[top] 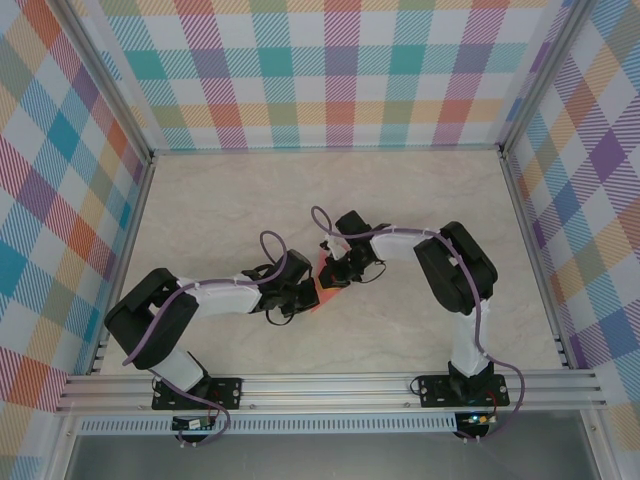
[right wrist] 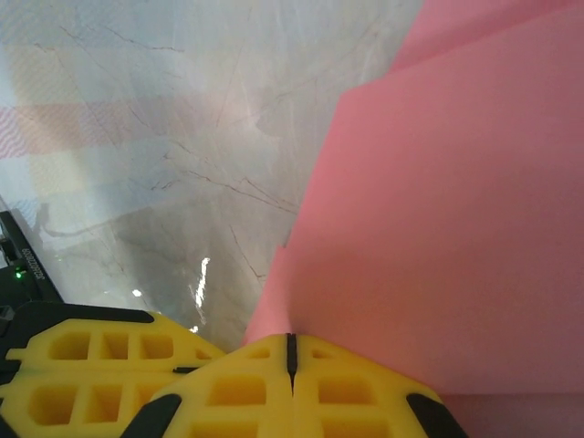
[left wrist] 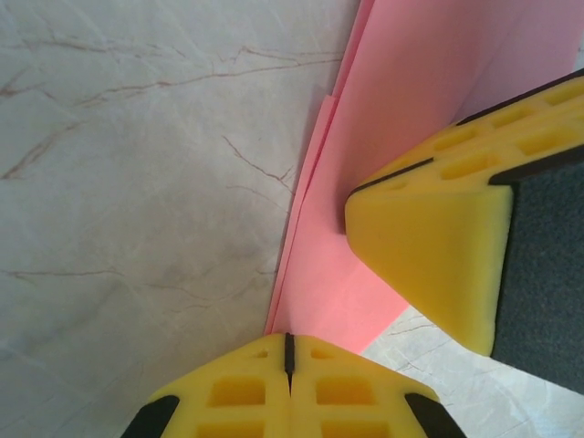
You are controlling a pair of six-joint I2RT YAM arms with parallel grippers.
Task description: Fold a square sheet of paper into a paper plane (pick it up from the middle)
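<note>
Both clenched | left claw [left wrist: 288,341] tips touch square sheet of paper [left wrist: 438,91]; right claw [right wrist: 290,341] likewise

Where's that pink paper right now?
From the top camera, the pink paper lies near the middle of the table, between the tips of the left gripper and right gripper.

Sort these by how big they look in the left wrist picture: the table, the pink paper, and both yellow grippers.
1. The table looks biggest.
2. The pink paper and the right gripper look about alike; the gripper sits nearer the camera, so no ranking.
3. The left gripper looks smallest.
</note>
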